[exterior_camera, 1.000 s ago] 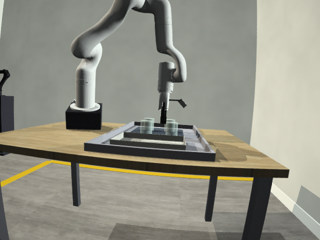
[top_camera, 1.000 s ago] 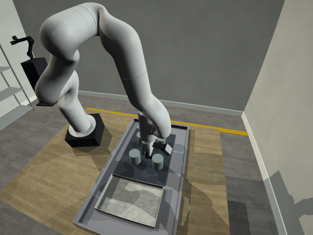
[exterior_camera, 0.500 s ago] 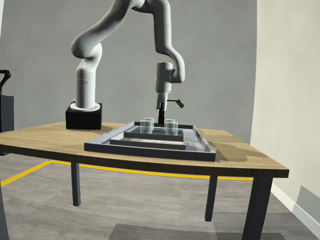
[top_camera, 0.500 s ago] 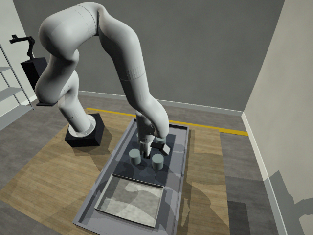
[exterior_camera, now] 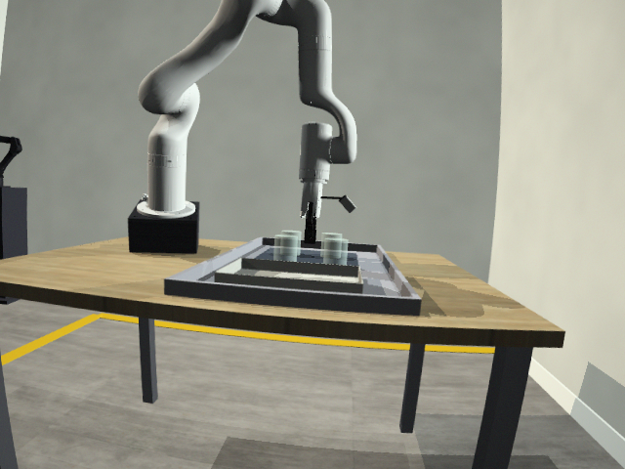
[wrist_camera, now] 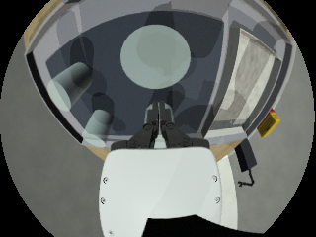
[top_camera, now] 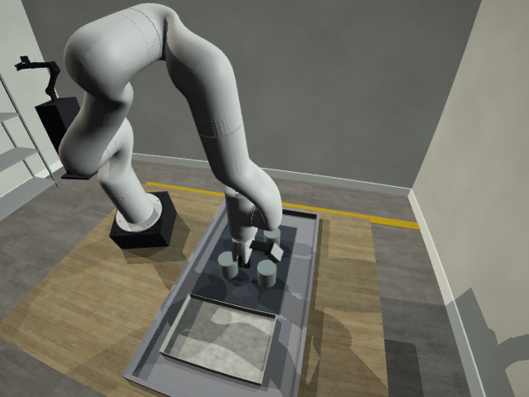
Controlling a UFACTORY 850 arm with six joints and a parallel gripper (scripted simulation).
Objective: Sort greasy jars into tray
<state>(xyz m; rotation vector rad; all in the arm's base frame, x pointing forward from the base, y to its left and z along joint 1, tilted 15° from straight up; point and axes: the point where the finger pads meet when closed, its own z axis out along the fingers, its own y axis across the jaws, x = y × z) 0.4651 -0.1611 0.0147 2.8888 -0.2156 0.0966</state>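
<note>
Standing with its fingers pressed together on nothing, the gripper (top_camera: 244,264) (exterior_camera: 310,239) (wrist_camera: 159,108) is pointing straight down among the jars. Four glass jars are resting upside down on the dark mat (top_camera: 247,294) (exterior_camera: 309,259) (wrist_camera: 130,104): two are sitting toward the mat's edge beside the tray (top_camera: 211,367) (exterior_camera: 287,281) (wrist_camera: 227,84), one near each corner, and two toward its far edge. The tray is lying on the steel top (top_camera: 298,273) (exterior_camera: 292,301) (wrist_camera: 41,46), holding none. The tips are touching no jar.
</note>
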